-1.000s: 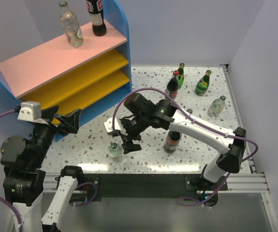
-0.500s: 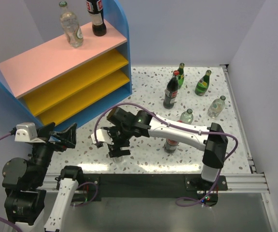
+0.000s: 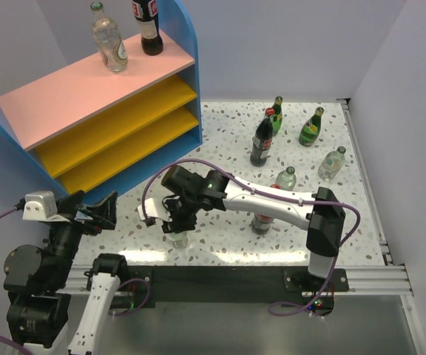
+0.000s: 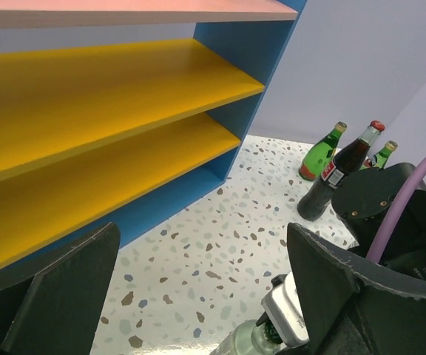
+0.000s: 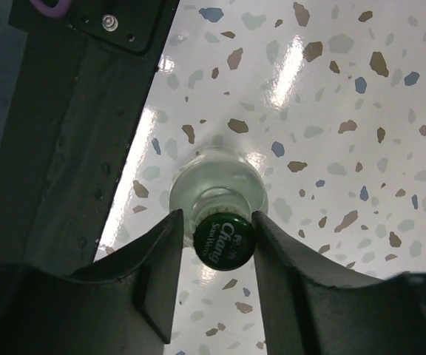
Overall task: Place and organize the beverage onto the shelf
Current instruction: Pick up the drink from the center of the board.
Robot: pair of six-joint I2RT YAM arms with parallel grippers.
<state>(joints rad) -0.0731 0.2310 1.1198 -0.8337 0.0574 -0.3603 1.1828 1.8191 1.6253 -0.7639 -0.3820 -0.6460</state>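
Nine bottles are making up the beverage: four clear, three cola, two green glass. Two are standing on the pink top board of the shelf: one clear bottle and one cola bottle.

Seven are standing on the desk:
- two green glass bottles
- two cola bottles (one is partly hidden under the right arm)
- two loose clear bottles
- the front clear bottle

The right fingers are closing on the front clear bottle's green cap from both sides. The left fingers are hanging spread wide, holding nothing, facing the two yellow boards.
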